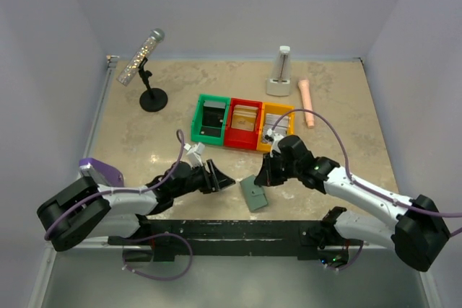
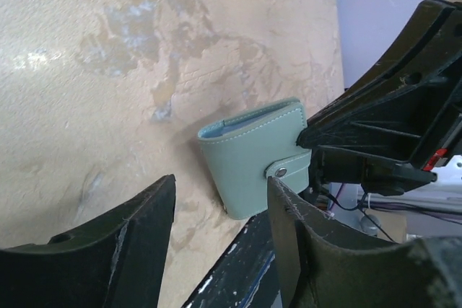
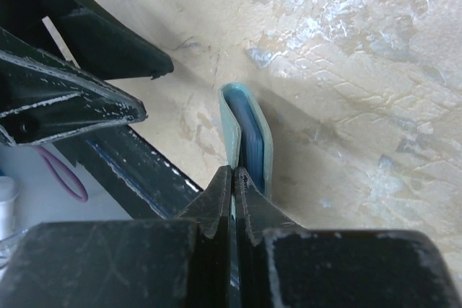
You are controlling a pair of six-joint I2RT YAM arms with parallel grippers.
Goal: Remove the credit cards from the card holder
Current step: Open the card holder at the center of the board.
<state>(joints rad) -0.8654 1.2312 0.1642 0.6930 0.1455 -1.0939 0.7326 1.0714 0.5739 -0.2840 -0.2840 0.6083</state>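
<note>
The card holder (image 2: 249,167) is held up off the table (image 1: 144,135) close to the near edge, between the two arms. It is folded shut, with its snap strap (image 2: 285,171) fastened across the grey-green cover. The right gripper (image 3: 232,174) is the nearer one and is at the holder itself. Its fingers are pressed together and appear to nip a thin edge on the strap side, so the holder runs straight ahead along their line and is seen edge-on from that wrist. Dark layers show inside the pale blue mouth, but whether they are the credit cards cannot be told; no card lies outside the holder. The left gripper (image 1: 220,178) faces in from the opposite side with its fingers (image 2: 123,243) spread and nothing between them. The holder lies ahead of it and toward its right-hand finger, near but apart. In my judgement the coming move turns on the strap: the cover cannot open until the snap is freed, and the left arm's gap is not yet lined up on it.
</note>
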